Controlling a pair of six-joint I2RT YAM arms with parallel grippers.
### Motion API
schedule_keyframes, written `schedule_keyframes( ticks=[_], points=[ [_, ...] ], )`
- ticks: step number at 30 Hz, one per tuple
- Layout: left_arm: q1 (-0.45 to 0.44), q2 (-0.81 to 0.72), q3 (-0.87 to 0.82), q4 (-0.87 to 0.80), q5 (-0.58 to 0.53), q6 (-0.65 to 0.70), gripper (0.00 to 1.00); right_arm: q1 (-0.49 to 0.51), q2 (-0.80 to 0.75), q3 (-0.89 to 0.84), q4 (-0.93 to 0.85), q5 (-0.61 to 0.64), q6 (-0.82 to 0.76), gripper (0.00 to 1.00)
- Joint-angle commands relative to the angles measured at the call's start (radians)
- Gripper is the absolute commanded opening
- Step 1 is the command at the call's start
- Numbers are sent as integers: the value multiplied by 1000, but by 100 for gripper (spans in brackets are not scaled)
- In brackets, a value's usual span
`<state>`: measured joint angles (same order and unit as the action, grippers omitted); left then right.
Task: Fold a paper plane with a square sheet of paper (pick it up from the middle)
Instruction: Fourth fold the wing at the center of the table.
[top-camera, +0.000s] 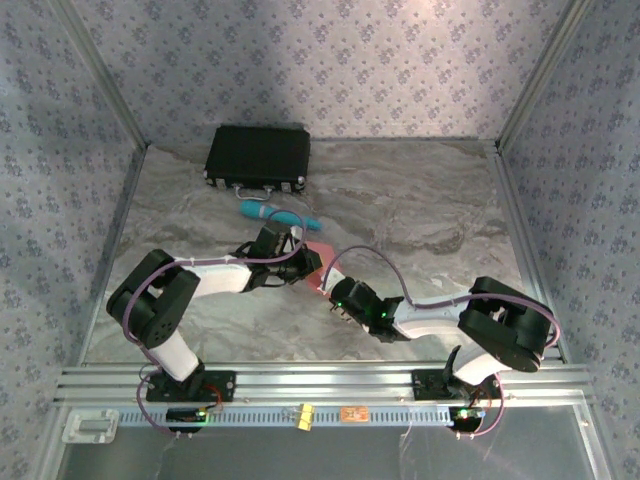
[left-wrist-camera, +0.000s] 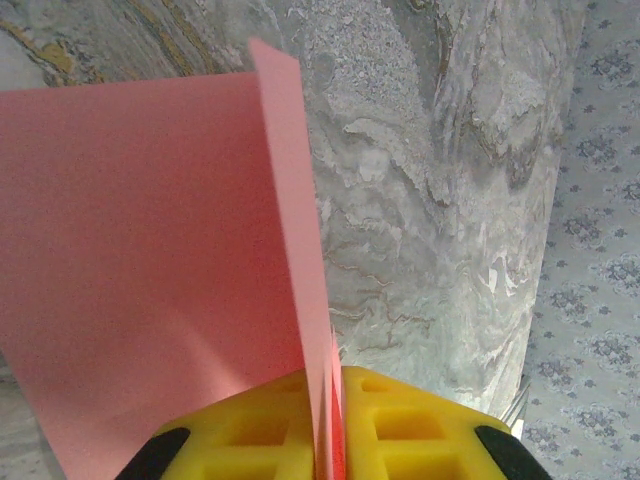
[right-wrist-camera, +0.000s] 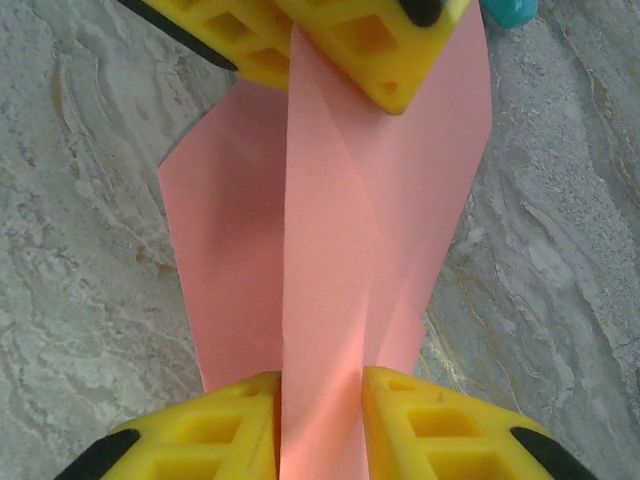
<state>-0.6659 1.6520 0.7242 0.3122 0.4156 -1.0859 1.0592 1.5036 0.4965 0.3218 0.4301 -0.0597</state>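
Observation:
The square sheet of paper (top-camera: 318, 262) is a creased salmon-pink shape held just above the table's middle, between my two grippers. My left gripper (left-wrist-camera: 330, 420) is shut on one end, several pink layers pinched between its yellow fingers (left-wrist-camera: 250, 430); the sheet (left-wrist-camera: 150, 280) fans out to the left. In the right wrist view the left gripper (right-wrist-camera: 292, 35) clamps the paper's far end. My right gripper (right-wrist-camera: 320, 420) stands open at the near end, with a raised folded strip of the paper (right-wrist-camera: 330, 230) running between its fingers. From above, the left gripper (top-camera: 305, 262) and right gripper (top-camera: 330, 290) nearly meet.
A teal cylinder (top-camera: 275, 213) lies just behind the left gripper, and its end (right-wrist-camera: 510, 10) shows at the top of the right wrist view. A black case (top-camera: 258, 157) sits at the back left. Patterned walls enclose the marble table (top-camera: 430, 220).

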Motion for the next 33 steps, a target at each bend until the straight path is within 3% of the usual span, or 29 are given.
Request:
schedule_keyframes(
  ticks=[1, 19, 33],
  points=[
    [2, 10, 17, -6, 11, 5, 13, -5, -7, -18, 16, -7, 28, 26],
    [3, 12, 18, -8, 8, 1, 13, -7, -19, -35, 34, -13, 50, 15],
    [4, 9, 17, -9, 6, 0, 13, -12, -20, -39, 43, -31, 62, 15]
  ],
)
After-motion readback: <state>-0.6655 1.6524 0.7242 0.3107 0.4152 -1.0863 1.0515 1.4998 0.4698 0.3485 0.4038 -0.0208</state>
